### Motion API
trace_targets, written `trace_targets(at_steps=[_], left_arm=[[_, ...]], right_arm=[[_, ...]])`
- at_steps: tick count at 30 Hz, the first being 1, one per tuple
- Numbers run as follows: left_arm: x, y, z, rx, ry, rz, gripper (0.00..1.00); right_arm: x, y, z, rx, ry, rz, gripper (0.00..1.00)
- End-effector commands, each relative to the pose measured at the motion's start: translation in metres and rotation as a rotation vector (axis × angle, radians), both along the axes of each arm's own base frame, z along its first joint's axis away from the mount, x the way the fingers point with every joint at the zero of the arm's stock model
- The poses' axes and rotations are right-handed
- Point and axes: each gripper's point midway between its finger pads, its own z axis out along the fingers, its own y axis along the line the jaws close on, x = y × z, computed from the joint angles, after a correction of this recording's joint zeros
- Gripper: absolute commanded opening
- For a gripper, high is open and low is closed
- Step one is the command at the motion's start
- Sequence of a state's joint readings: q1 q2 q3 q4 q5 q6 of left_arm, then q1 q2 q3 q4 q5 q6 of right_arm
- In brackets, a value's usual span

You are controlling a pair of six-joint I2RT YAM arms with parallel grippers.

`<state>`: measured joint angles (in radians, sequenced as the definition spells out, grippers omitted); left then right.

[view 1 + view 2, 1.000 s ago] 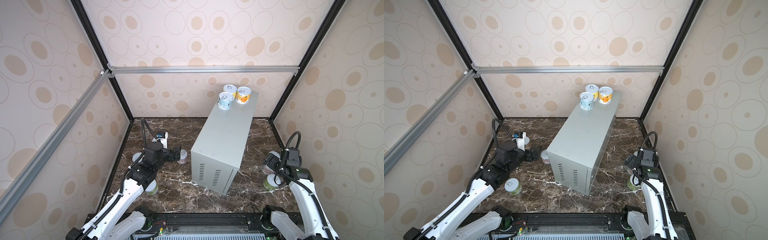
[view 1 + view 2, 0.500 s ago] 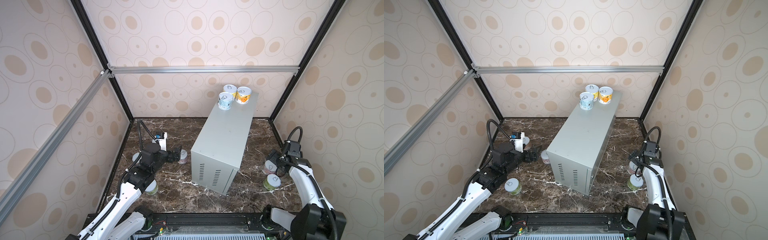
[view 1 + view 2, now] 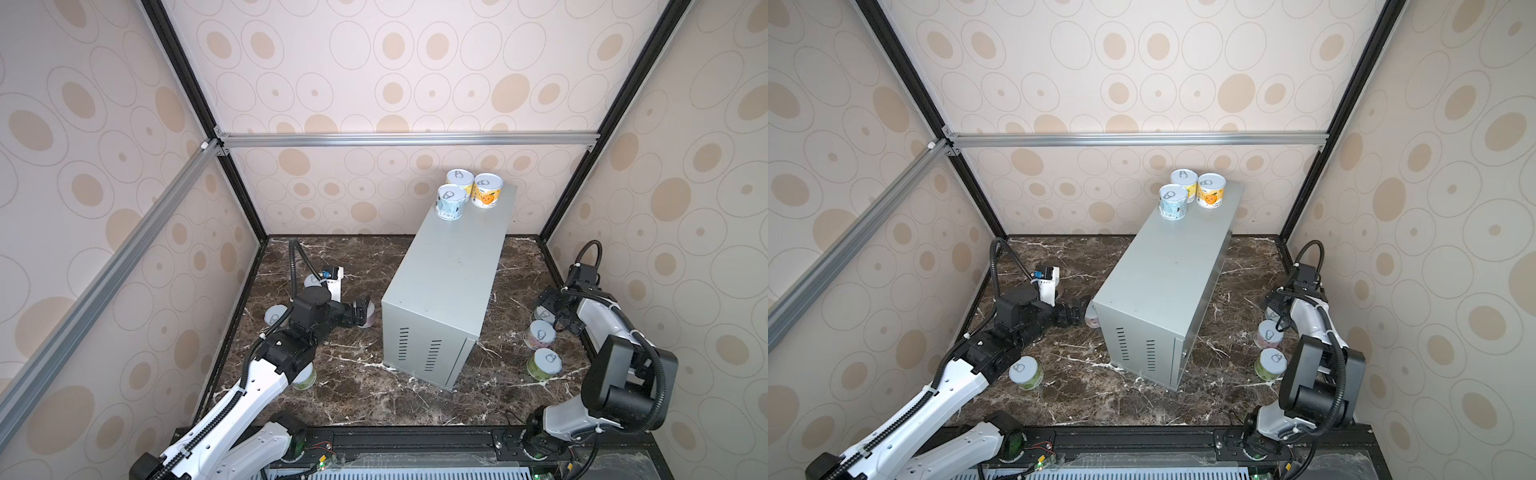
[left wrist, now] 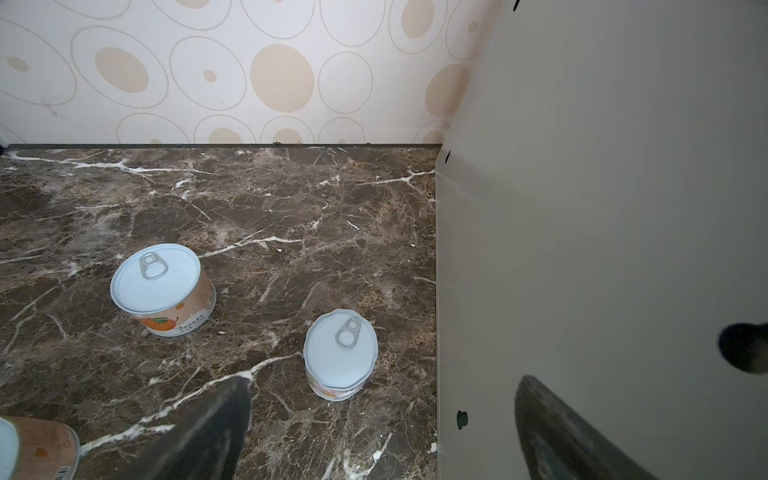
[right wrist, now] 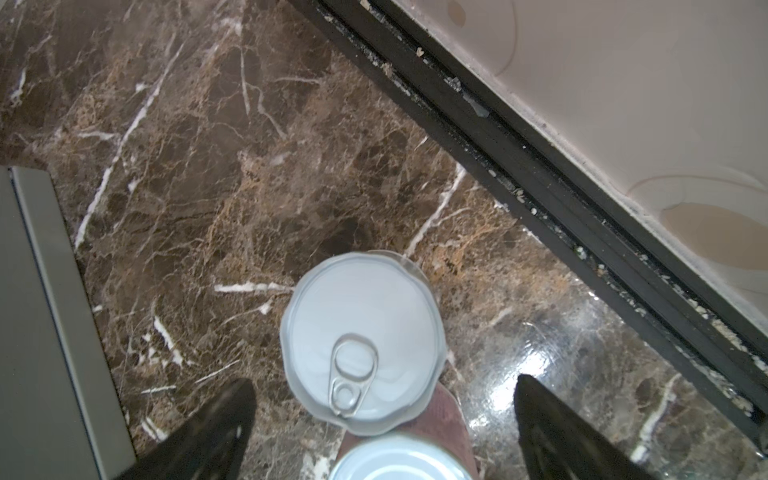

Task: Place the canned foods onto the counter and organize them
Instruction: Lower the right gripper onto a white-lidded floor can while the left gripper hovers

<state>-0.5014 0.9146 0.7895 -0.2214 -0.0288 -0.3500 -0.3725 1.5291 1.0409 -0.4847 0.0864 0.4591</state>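
The counter bears three cans at its far end: pale blue, yellow and orange. My left gripper is open and raised beside the counter's left wall. A pink-labelled can stands well below its fingertips, ungripped. My right gripper is open, its fingers spread above a can on the marble. A second, salmon-labelled can sits nearer the wrist.
More cans stand on the marble: an orange-labelled can, a second one on the left, a green one under my left arm, and pink and green ones on the right. Side walls stand close to both arms.
My right arm has folded back, and its gripper has shifted from the nearer cans to the farther one. The left gripper has edged slightly toward the counter. Both stay open.
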Motion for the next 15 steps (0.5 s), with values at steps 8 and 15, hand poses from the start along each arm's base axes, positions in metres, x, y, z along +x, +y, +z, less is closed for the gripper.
trace_targets(at_steps=[8, 15], left_arm=[[0.002, 0.001, -0.007, 0.04, 0.006, 0.003, 0.99], [0.003, 0.001, -0.008, 0.044, 0.008, 0.005, 0.99]], right_arm=[[0.017, -0.01, -0.016, 0.048, 0.039, 0.032, 0.99], [0.035, 0.005, -0.026, 0.144, -0.006, 0.097, 0.99]])
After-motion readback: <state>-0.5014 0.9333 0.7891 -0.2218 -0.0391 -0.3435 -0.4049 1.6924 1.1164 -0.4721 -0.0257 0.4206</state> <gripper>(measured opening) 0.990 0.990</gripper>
